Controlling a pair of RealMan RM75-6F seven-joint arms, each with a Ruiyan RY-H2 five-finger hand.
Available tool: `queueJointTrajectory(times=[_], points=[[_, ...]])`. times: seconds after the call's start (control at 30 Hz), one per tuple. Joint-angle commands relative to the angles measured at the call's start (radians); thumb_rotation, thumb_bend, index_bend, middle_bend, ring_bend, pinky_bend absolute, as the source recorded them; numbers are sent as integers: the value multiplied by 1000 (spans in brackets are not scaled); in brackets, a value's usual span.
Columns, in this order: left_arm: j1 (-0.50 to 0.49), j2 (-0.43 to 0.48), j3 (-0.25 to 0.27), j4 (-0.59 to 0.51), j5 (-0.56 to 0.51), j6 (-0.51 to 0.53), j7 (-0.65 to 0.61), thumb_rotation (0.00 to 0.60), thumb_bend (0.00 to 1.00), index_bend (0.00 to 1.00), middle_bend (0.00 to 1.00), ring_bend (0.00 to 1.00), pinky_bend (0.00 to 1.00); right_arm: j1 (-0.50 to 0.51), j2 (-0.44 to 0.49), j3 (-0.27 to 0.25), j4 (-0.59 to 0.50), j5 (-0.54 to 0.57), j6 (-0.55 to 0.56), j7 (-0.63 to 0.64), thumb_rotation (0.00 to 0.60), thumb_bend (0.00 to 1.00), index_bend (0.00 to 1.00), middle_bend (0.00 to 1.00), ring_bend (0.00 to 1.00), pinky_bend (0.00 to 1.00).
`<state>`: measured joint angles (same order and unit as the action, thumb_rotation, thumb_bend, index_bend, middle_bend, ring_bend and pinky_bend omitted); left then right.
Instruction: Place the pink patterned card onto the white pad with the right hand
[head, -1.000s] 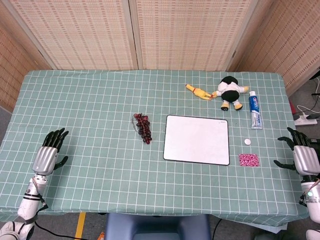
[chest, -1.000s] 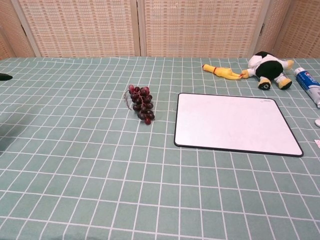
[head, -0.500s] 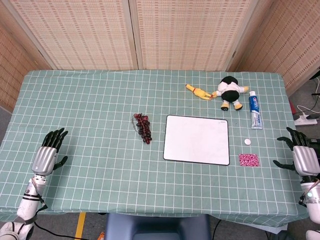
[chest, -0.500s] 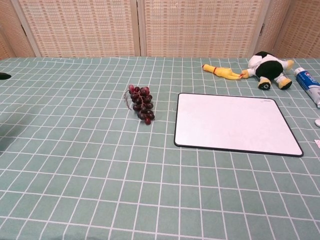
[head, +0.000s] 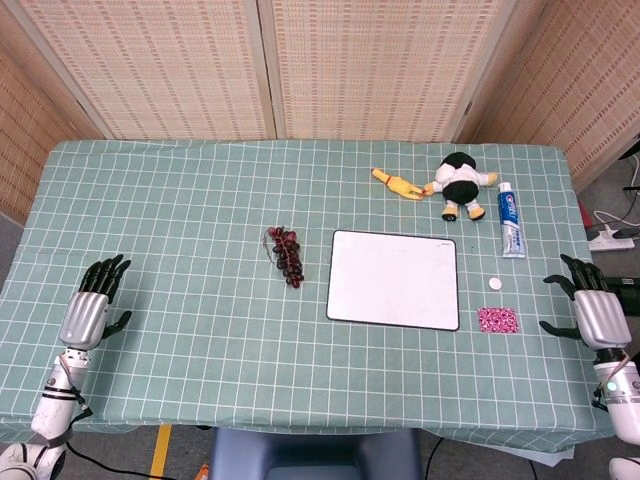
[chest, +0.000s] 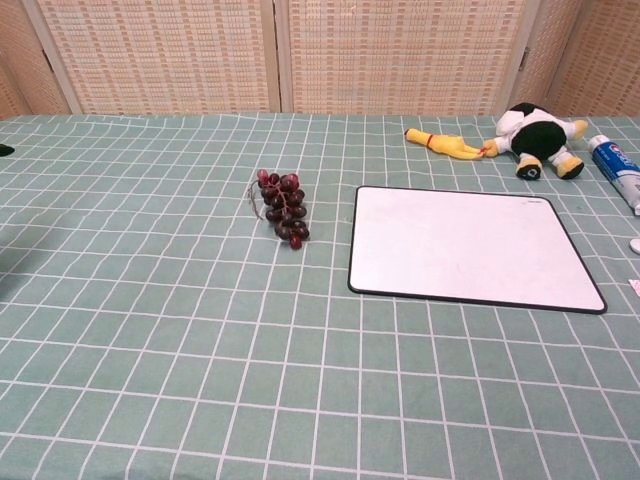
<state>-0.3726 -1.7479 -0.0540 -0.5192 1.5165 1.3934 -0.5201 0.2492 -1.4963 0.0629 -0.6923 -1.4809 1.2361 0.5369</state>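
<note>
Pink patterned square card (head: 497, 320) lies flat on the checked green tabletop (head: 200, 200), just right of the white rectangular pad (head: 393, 279). Right hand (head: 597, 314) nearby, fingers spread, empty. Judged thin, light, stiff; best pinched at an edge.

card (head: 497, 320) right of pad (head: 393, 279), grapes (head: 286, 256) left, toothpaste (head: 510, 226) behind card

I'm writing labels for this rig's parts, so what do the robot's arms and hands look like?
Both the left hand and the right hand have a silver-grey metallic back and black fingers. The forearms are white with dark bands at the wrist. A small green light shows on the right forearm. No sleeves are visible.
</note>
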Motion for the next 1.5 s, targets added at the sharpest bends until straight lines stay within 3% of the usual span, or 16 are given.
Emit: queueJointTrajectory(times=[0.03,0.37,0.57,0.8,1.1,1.3,1.4,1.5], points=[[-7,-3,6,-6,9,-4,13,600,242,0,0,0,0,0,8,-14,-15,-2,-22,-60,600,108,316,27,0,0],[-5,7,6,-24,7,-8,8,600,243,0,0,0,0,32,69,-32,-179,-3,-95,-247,600,177,287,12,0,0],[-4,10,8,-25,8,-9,3,600,243,0,0,0,0,33,101,-20,-265,19,-102,-283,600,0,210,8,0,0],[-4,9,8,-28,9,-7,9,600,243,0,0,0,0,38,94,-32,-273,41,-158,-317,476,0,132,0,0,0],[-5,10,9,-30,8,-11,11,600,242,0,0,0,0,48,84,-42,-277,47,-190,-370,441,0,188,0,0,0],[-5,13,7,-33,6,-15,4,600,243,0,0,0,0,60,102,-53,-300,42,-213,-420,458,77,210,0,0,0],[-5,13,7,-34,5,-15,4,600,243,0,0,0,0,68,119,-53,-330,55,-235,-472,567,147,213,0,0,0],[-5,14,6,-34,4,-16,4,600,243,0,0,0,0,73,127,-49,-355,73,-254,-512,600,196,217,0,0,0]])
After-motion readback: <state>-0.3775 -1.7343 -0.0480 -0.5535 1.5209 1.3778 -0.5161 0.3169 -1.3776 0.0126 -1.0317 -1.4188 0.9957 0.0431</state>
